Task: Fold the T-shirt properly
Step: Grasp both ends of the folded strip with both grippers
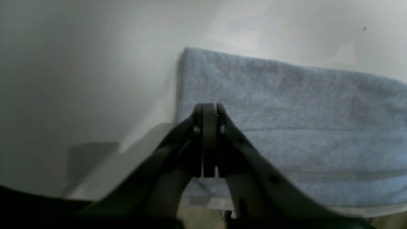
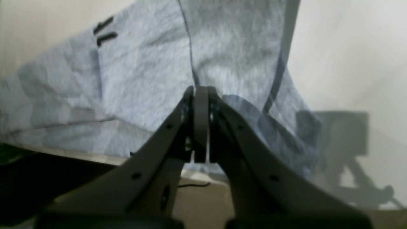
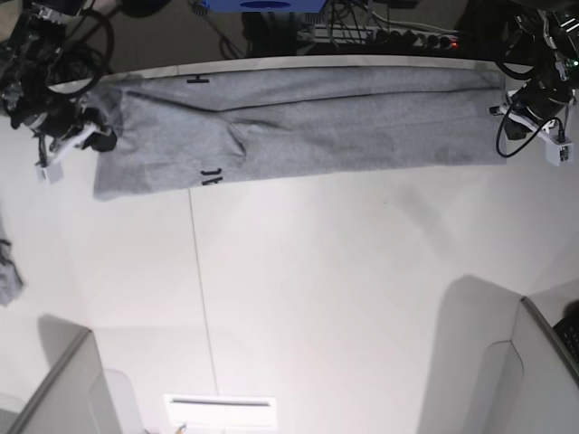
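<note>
A large white table (image 3: pixel 317 271) fills most of the room as seen from overhead, with a thin dark seam (image 3: pixel 201 289) running across its top. Soft grey shadows fall over its near right corner. Behind its far edge lies a dark strip cluttered with cables and a power strip (image 3: pixel 384 36). A small grey cloth scrap (image 3: pixel 7 276) rests at the left edge.

Count: one T-shirt (image 3: pixel 308 127), at 12 o'clock on one table (image 3: pixel 317 298). Two grippers: left gripper (image 3: pixel 517 116) at 2 o'clock, right gripper (image 3: pixel 90 136) at 10 o'clock. One small grey cloth (image 3: pixel 7 271), 9 o'clock.
</note>
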Action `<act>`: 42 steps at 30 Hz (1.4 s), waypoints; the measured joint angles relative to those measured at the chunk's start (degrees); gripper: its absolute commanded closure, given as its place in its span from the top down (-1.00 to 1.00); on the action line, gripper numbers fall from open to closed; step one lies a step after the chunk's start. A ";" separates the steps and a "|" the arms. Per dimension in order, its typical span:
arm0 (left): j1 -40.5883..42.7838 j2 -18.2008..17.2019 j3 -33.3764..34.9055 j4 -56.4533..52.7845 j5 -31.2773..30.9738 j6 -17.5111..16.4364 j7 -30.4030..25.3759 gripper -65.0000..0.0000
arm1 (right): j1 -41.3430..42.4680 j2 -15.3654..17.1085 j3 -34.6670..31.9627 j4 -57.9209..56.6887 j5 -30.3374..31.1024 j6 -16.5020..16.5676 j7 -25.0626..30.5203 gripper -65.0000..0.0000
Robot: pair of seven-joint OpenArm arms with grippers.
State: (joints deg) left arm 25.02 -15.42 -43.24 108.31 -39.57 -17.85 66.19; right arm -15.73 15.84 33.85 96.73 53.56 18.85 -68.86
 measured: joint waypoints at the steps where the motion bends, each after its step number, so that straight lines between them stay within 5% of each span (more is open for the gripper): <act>1: -0.22 -0.02 0.79 -0.96 0.07 0.00 0.04 -1.00 | 0.39 0.04 -0.63 -0.76 -0.15 -0.02 1.05 -1.00; 7: -1.49 0.00 3.74 -4.46 0.09 0.02 -0.35 -1.00 | 5.46 2.93 -9.44 -4.50 0.35 -0.04 7.54 -1.00; 21: -1.03 -0.07 3.80 -4.68 0.00 0.02 -0.42 -1.00 | 15.52 8.63 -16.92 -29.24 -4.92 -0.85 22.10 -1.00; 26: -1.01 -0.02 3.80 -4.55 -0.04 0.02 -0.37 -1.00 | 13.75 6.95 -14.45 -22.27 -7.02 -0.46 20.48 -1.00; 33: -1.09 0.61 3.69 -4.46 0.07 0.02 -0.39 -1.00 | 7.48 2.14 -2.54 -0.11 -7.34 -0.48 7.17 -1.00; 37: -2.80 2.58 4.15 -4.85 0.46 0.02 -4.07 -1.00 | 4.20 -0.42 -3.21 1.55 -7.19 -0.42 4.61 -1.00; 42: -3.54 4.74 9.90 -5.22 13.57 0.50 -7.19 -1.00 | 3.61 -1.27 -11.52 1.14 -20.98 -0.46 5.49 -1.00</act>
State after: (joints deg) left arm 21.47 -10.68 -33.34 103.09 -26.00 -17.34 59.00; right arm -12.12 14.57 22.33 97.86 32.58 18.39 -63.37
